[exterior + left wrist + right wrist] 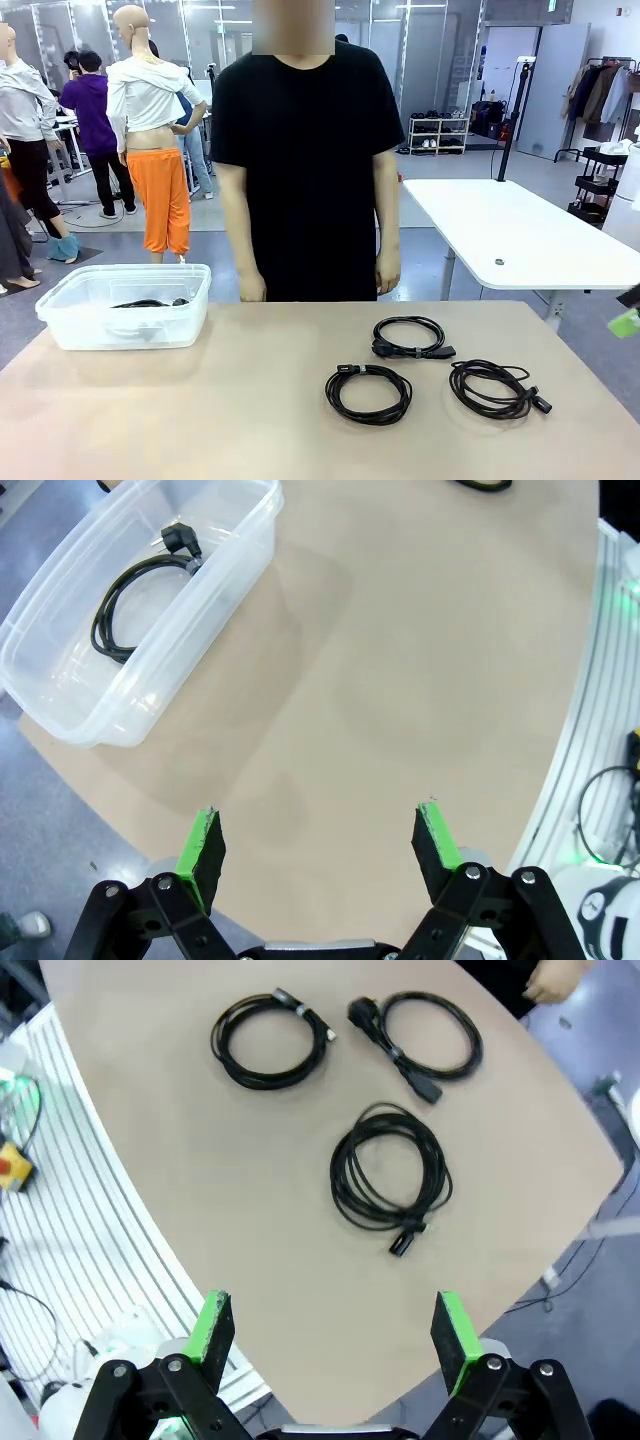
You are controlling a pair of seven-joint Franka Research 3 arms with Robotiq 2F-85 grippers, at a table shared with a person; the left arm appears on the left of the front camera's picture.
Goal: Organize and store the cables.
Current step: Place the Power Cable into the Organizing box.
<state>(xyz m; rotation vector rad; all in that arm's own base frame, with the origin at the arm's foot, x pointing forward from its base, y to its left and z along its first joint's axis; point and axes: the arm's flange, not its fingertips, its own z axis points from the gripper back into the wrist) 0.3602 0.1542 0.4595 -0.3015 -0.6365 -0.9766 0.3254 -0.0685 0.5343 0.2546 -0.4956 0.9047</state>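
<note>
While the left gripper (318, 825) hangs over the bare tan table (400, 660) with its green-padded fingers spread wide and nothing between them, one coiled black cable (140, 595) lies inside the clear plastic bin (60, 695) at the table's far left corner, well beyond the fingertips. The right gripper (331, 1312), likewise spread and empty, hovers near the right edge. Ahead of its fingers a loose black coil (390, 1175) lies nearest, with a thick-plugged coil (425, 1045) and a neat coil (270, 1040) side by side beyond.

No text, label, brand mark, number or sign can be read in any of the three views.
</note>
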